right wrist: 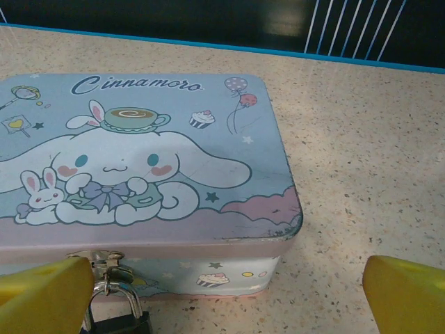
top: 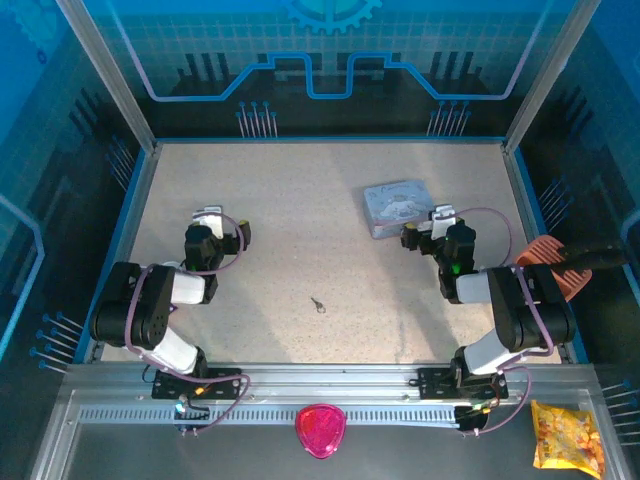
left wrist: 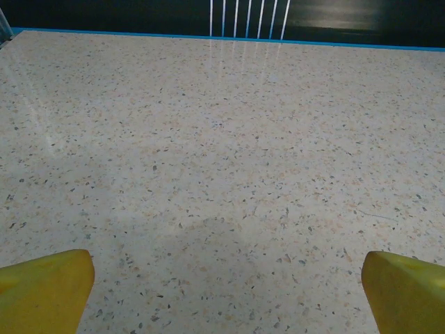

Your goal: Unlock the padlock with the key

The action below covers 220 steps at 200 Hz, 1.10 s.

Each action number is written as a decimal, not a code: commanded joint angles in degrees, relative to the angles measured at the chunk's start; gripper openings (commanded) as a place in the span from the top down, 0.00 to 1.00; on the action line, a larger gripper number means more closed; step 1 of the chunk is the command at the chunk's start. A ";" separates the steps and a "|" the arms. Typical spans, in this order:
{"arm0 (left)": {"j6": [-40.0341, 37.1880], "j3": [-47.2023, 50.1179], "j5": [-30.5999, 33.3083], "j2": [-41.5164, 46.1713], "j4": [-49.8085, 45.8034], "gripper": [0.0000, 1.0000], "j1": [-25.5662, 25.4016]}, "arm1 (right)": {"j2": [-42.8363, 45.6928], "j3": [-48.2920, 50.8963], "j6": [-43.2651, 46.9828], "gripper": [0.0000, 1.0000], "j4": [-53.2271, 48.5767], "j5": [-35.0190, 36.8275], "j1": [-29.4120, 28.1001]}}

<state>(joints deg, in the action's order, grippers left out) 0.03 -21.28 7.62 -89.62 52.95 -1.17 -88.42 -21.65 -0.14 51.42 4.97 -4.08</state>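
The key (top: 318,304) is a tiny silvery piece lying flat on the speckled table (top: 300,190), near the middle front and apart from both arms. The padlock (right wrist: 118,321) hangs by its silver shackle from the hasp on the front of the pale blue cartoon tin (right wrist: 139,153), partly behind a yellow fingertip (right wrist: 42,296) and cut off by the frame edge. My right gripper (right wrist: 226,299) is open just in front of the tin (top: 398,208), holding nothing. My left gripper (left wrist: 226,299) is open over bare table at the left (top: 222,222).
A blue rim (top: 320,140) and dark printed walls bound the table. Off the table's right edge lies an orange brush-like thing (top: 548,268). A pink item (top: 320,430) and a yellow bag (top: 568,436) lie in front of the arm bases.
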 commanded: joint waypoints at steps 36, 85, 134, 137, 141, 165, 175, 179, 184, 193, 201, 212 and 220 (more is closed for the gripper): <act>0.01 -0.54 -1.22 0.59 0.32 0.01 0.38 | 0.00 -1.13 0.75 0.00 -0.01 -1.25 0.44; 0.01 -0.58 -1.22 0.59 0.34 0.01 0.38 | 0.00 -1.12 0.76 0.00 0.00 -1.27 0.44; 0.05 -0.53 -1.20 0.58 0.31 0.01 0.38 | 0.00 -1.14 0.76 0.00 -0.03 -1.28 0.41; 0.08 -0.58 -1.27 0.67 0.32 0.01 0.40 | 0.00 -1.16 0.76 0.00 -0.03 -1.21 0.41; 0.06 -0.58 -1.21 0.57 0.39 0.01 0.38 | 0.00 -1.06 0.75 0.00 -0.02 -1.24 0.40; 0.05 -0.60 -1.20 0.61 0.32 0.01 0.41 | 0.00 -1.17 0.72 0.00 -0.07 -1.28 0.39; 0.04 -0.56 -1.20 0.64 0.32 0.01 0.38 | 0.00 -1.25 0.75 0.00 -0.01 -1.28 0.40; 0.05 -0.58 -1.20 0.67 0.31 0.01 0.38 | 0.00 -1.18 0.76 0.00 -0.01 -1.29 0.42; 0.03 -0.61 -1.26 0.62 0.41 0.01 0.39 | 0.00 -1.19 0.71 0.00 0.00 -1.29 0.39; -0.28 -0.51 -2.28 0.65 0.59 0.01 0.38 | 0.00 -1.20 0.74 0.00 -0.01 -1.23 0.42; -0.80 -0.39 -3.56 0.70 0.66 0.01 0.38 | -0.01 -1.19 0.79 0.00 -0.02 -1.22 0.46; -1.64 -0.45 -4.89 1.13 0.06 0.01 0.16 | 0.30 -1.24 1.17 0.00 -0.35 -2.24 0.39; -2.06 -0.39 -4.95 1.79 -0.48 0.01 -0.12 | 1.63 -1.49 1.22 0.00 -1.90 -2.72 0.45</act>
<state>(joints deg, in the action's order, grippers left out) -0.19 -21.30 6.09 -89.62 52.93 -1.19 -88.42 -21.76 0.08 51.35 3.92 -4.08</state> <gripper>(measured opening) 0.994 0.995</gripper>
